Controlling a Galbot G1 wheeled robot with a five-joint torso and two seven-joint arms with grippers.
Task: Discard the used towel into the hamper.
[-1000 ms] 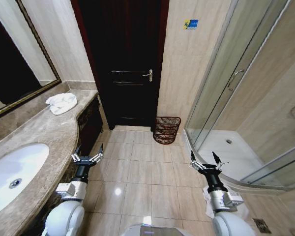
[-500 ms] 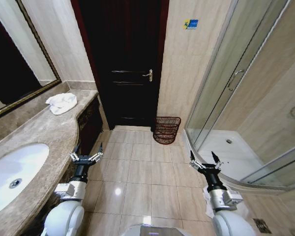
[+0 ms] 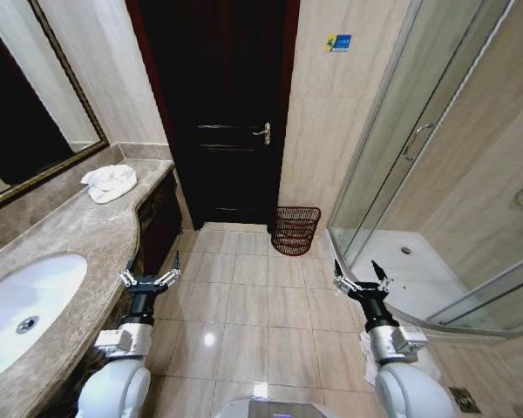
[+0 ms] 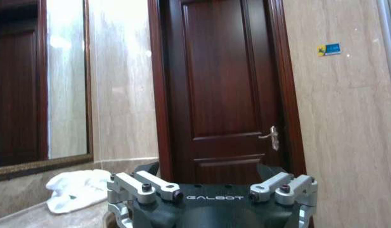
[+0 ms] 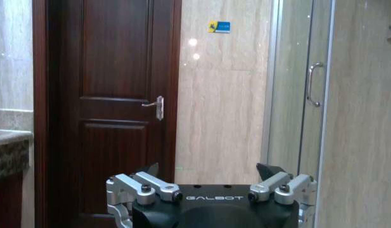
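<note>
White towel (image 3: pixel 110 183) lies on counter (image 3: pixel 78 231), far ahead of left gripper (image 3: pixel 147 277). Hamper (image 3: pixel 295 230) stands on floor by door (image 3: pixel 222 104), well ahead, between both grippers. Left gripper and right gripper (image 3: pixel 360 282) spread wide, holding nothing.

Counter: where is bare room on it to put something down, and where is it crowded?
The counter is bare between the sink and the towel, along the mirror side. The far end holds the towel. The near end is taken by the sink. Both grippers, left and right, hang open over the floor.
</note>
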